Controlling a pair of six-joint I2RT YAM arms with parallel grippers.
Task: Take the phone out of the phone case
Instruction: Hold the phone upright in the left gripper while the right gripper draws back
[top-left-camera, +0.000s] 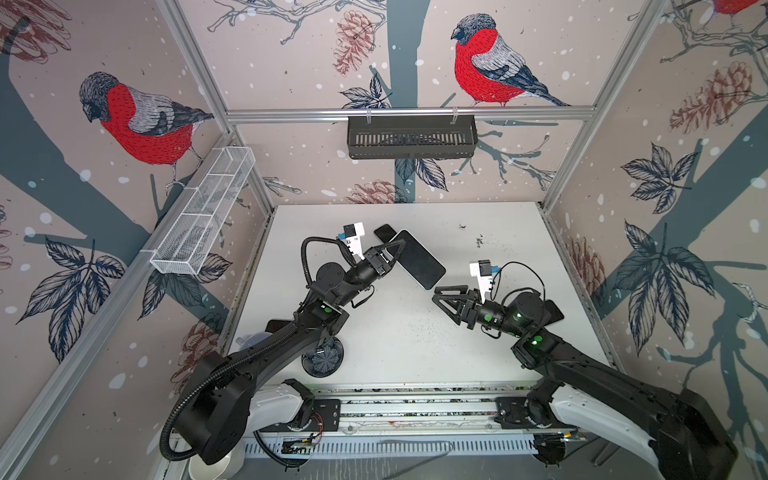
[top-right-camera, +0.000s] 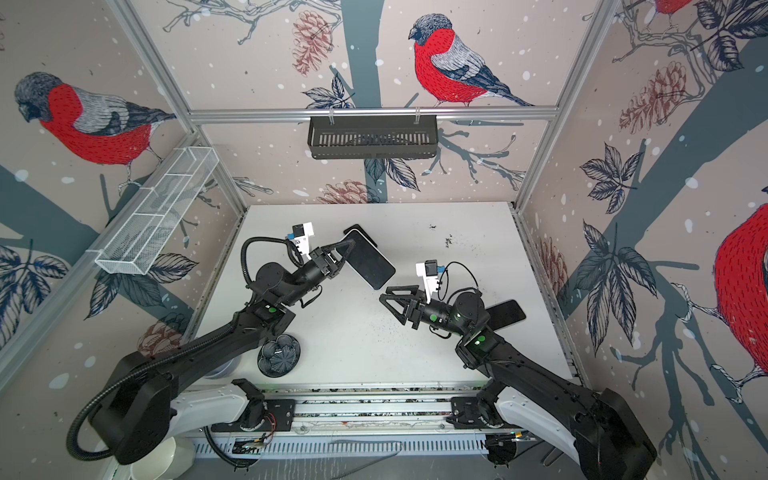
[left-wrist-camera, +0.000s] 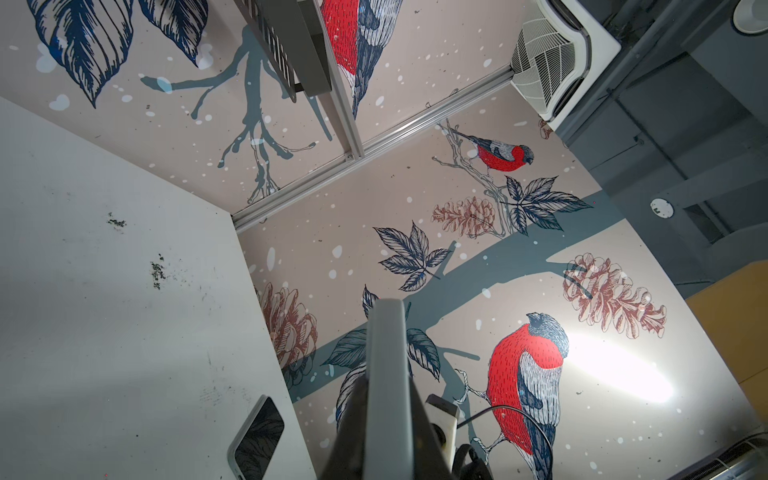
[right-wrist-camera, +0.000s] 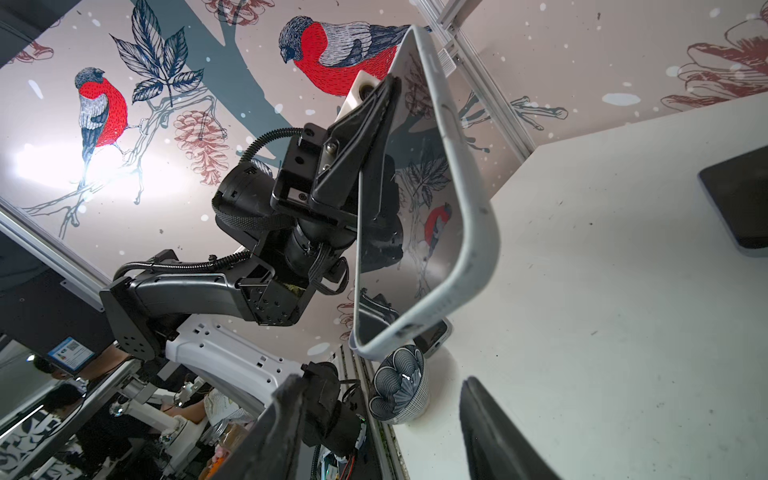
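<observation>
Left gripper (top-left-camera: 397, 248) clamps cased phone (top-left-camera: 420, 261) aloft; right gripper (top-left-camera: 440, 301) gapes just beside

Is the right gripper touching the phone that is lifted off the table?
No, the right gripper is open and hangs short of the phone, with a clear gap between them.

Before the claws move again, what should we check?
1. Left claw gripping the phone: ok.
2. Phone lifted off the table: ok.
3. Right claw open: ok.
4. Right claw touching the case: not ok, there is a gap.
5. Phone out of the case: not ok, the case wraps it.
6. Case corner loosened: cannot tell.
</observation>
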